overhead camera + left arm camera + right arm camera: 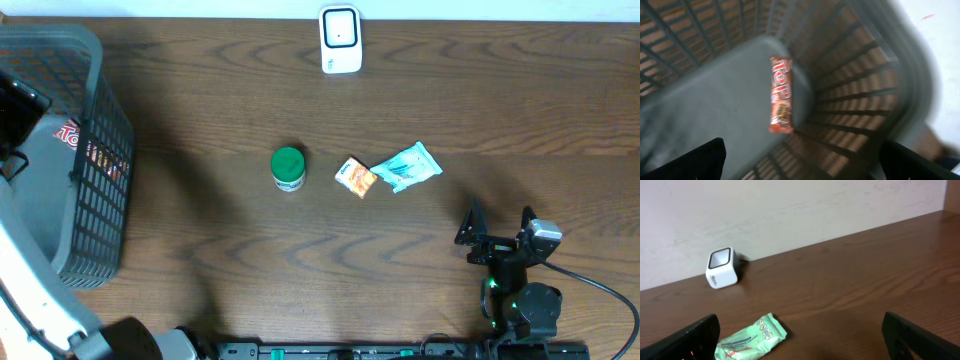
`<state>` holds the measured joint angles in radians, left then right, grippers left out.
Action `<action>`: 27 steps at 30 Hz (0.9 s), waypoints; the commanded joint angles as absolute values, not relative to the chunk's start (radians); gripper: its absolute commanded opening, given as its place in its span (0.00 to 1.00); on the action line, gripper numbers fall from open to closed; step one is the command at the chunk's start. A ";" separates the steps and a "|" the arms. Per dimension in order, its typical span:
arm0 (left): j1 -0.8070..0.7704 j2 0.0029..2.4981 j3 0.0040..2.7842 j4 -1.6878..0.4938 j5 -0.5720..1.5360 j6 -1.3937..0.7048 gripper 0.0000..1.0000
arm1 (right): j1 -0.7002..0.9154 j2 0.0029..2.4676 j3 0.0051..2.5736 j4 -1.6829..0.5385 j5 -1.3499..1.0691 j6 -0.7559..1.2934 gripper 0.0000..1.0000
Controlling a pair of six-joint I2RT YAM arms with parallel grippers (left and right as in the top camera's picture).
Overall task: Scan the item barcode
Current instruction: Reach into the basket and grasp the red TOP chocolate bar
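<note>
- The left arm (30,290) rises from the near-left corner of the worktop (200,250) and reaches over the grey basket (95,170). The basket stands far to the left of the white scanner (340,40).
- The left hand (805,162) hangs above the inside of the basket, pointing down into it. Its dark fingers (690,160) are spread wide with nothing between them, so it is released.
- The right arm (525,305) sits low at the near edge, to the right of the scanner and well apart from it.
- The right hand (498,222) lies roughly level with the worktop and points toward the far edge. Its two fingers are wide apart and empty, so it is also released.
- In the right wrist view the scanner is ahead and to the left, at the far edge against the pale wall (815,205). Its dark window is tilted upward.
- A snack bar (781,95) lies flat on the basket's grey floor, far left of the scanner and close against the slatted side. Its wrapper is red-brown with large white lettering facing up. The view is blurred, so finer print cannot be read.
- Three more items lie on the open worktop, nearer the robot than the scanner:
  - A jar (288,168) with a green lid stands upright, slightly to the left of the scanner.
  - An orange packet (356,177) lies almost straight in front of the scanner.
  - A pale green pouch (408,167) lies just beside the packet on its right. The two appear to touch.
- The pouch is the item closest to the right hand, with bare wood between them.
</note>
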<state>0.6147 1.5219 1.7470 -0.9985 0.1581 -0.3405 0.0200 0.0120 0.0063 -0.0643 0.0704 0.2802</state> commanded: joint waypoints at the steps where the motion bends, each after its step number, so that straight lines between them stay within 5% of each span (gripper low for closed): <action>1: 0.616 1.629 1.745 -1.018 0.091 -0.308 0.98 | 0.026 0.007 0.006 -0.068 0.069 0.272 0.99; 27: 0.569 2.097 1.745 -0.864 0.092 -0.311 0.98 | 0.026 0.007 0.006 -0.068 0.069 0.272 0.99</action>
